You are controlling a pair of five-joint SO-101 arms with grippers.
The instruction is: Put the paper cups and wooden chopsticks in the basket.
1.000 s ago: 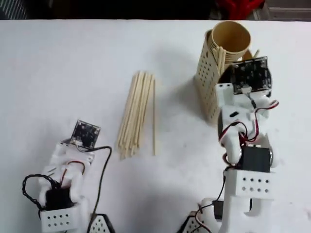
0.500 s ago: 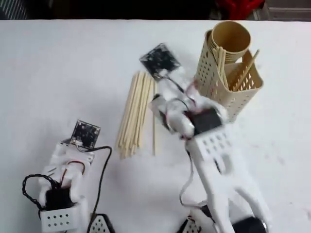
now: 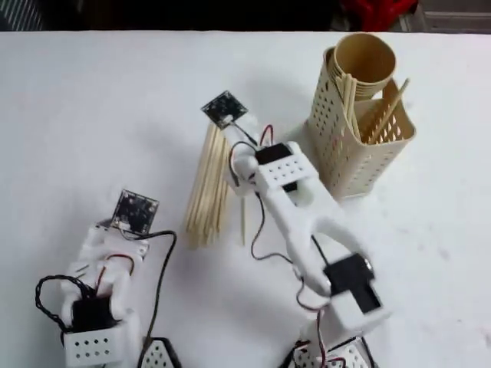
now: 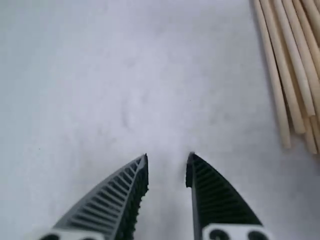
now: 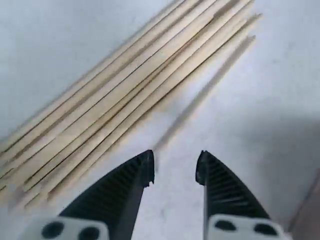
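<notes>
We have the right gripper [image 5: 175, 167] empty, jaws part-open, above the loose pale wooden chopsticks [image 3: 209, 184] on the white table [image 3: 92, 92], presumably lining up a grab; stacked tan paper cups [image 3: 367, 55] already sit in the beige perforated basket [image 3: 368, 165]; left gripper [image 4: 167, 170] parked, part-open, empty.

Desk [image 3: 84, 84]: white, matte, spanning your high view side to side, with a straight far edge near the top. Light is soft and even, and the shadows on the surface are pale with blurred edges.

Behind the far edge you have a dark strip [image 3: 192, 14], its detail unreadable. Set in it are a red object [image 3: 380, 9] toward the right, a pale panel [image 3: 456, 17] beyond that, and a slatted grey thing [image 3: 14, 12] at the left corner.

In your wrist views the same desk reads grey-white, with a faint smear [image 4: 125, 114] in the left one.
</notes>
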